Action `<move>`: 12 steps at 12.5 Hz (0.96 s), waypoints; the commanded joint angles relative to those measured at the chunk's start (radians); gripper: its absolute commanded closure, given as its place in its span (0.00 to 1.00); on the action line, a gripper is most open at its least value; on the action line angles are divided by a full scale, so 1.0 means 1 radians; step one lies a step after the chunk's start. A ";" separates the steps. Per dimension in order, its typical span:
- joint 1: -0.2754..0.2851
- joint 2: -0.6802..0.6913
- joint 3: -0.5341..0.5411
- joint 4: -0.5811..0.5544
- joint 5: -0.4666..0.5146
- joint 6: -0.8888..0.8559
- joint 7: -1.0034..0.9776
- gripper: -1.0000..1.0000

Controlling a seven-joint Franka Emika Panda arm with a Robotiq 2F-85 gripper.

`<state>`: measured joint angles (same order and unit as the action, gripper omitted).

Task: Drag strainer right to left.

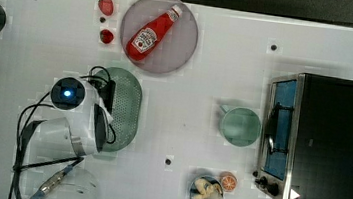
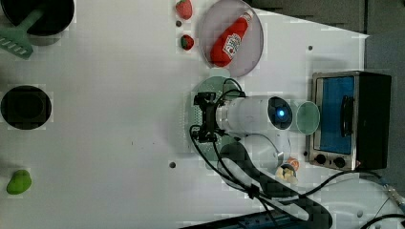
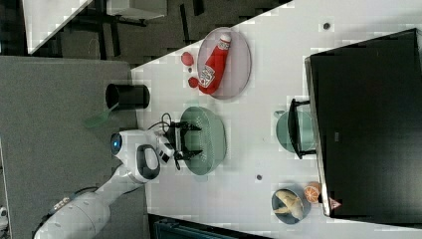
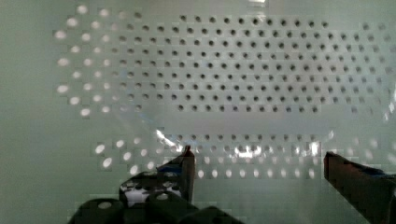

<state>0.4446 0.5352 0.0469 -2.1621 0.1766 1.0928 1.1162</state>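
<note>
place: probably a robot lab | evidence: white table [image 1: 216, 84], toy food, toaster oven [image 1: 320, 141]

Labels and signs on the bench

The ketchup bottle [image 1: 150, 35] on the grey plate [image 1: 188, 33] carries a label with a white panel and dark print, but its words are too small to read in the top, left or right views. The toaster oven [image 1: 328, 142] bears a small white triangular mark [image 1: 294, 195] at its lower corner; no lettering can be made out there either.
</note>
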 commanded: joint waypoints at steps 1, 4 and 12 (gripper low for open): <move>0.068 0.036 0.025 0.078 0.008 -0.028 0.033 0.00; 0.098 0.069 0.025 0.128 0.057 -0.029 0.035 0.00; 0.182 0.129 0.025 0.227 0.096 -0.028 0.158 0.00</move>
<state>0.5894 0.6699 0.0773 -1.9473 0.2661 1.0723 1.2061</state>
